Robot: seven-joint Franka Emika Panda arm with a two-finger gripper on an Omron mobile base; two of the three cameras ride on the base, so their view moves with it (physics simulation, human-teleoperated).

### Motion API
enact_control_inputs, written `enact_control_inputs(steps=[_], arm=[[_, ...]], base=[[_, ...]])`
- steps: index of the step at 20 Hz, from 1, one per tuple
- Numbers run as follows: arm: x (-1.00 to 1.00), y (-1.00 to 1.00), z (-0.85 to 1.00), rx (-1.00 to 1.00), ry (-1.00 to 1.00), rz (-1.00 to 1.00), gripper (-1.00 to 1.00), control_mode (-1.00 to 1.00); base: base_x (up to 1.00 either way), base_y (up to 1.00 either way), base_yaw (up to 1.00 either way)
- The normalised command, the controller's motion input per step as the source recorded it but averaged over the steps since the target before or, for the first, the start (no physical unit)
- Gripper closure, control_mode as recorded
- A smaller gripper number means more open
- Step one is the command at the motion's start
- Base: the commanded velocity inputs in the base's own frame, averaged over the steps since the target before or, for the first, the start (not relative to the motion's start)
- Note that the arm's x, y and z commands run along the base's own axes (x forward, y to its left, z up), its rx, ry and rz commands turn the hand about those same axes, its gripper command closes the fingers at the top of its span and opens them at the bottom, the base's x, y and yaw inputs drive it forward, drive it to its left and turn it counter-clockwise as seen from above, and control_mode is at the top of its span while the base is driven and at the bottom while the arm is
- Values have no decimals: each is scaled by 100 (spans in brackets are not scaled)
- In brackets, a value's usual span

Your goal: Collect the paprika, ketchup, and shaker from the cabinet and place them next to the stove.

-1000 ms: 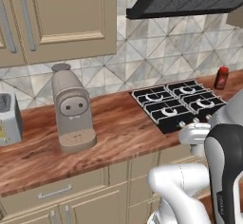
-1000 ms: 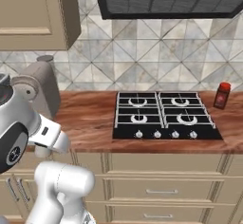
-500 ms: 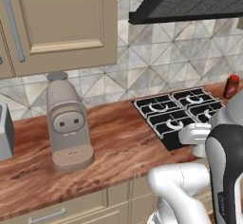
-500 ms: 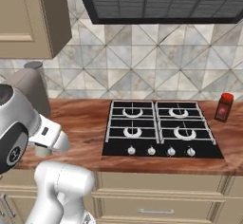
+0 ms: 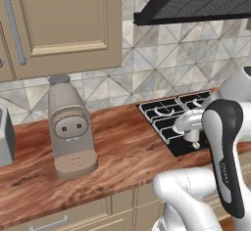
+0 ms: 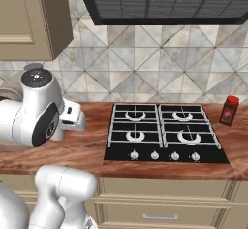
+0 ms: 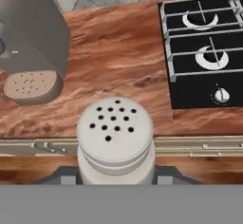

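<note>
The shaker (image 7: 115, 140), a pale grey-white cylinder with a holed top, stands upright in my gripper (image 7: 116, 176). The jaws are shut on its lower body, above the front edge of the wooden counter (image 7: 114, 52). The stove (image 7: 204, 42), a black four-burner cooktop, lies to the right of the shaker; it appears as the stove (image 6: 164, 133) and the stove (image 5: 169, 117) in the base views. The paprika (image 6: 229, 110), a dark jar with a red cap, stands on the counter just right of the stove. The ketchup is out of view.
A grey-brown coffee machine (image 5: 68, 132) stands on the counter left of the stove, also close on the left as the coffee machine (image 7: 28, 38). A toaster (image 5: 4, 137) sits at the far left. A range hood (image 6: 164, 2) hangs over the stove, with wall cabinets (image 5: 63, 24) beside it.
The whole picture has shifted and grown: the base has driven closer to the counter. The shaker stays in the gripper's hold.
</note>
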Motion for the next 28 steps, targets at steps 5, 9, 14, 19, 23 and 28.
enact_control_inputs(steps=[5, 9, 14, 19, 23, 28], arm=[[65, 0, 0, 0, -2, 28, 100, -100], [54, 0, -4, 0, -5, 24, 100, -100], [48, 0, -32, 0, -5, 28, 100, -100], [35, 0, -51, 0, -9, 33, 100, -100], [30, 0, -52, 0, -11, 32, 100, -100], [46, 0, -41, 0, -3, 28, 100, -100]], base=[[0, 0, 0], [0, 0, 0], [0, 0, 0], [0, 0, 0], [0, 0, 0], [0, 0, 0]])
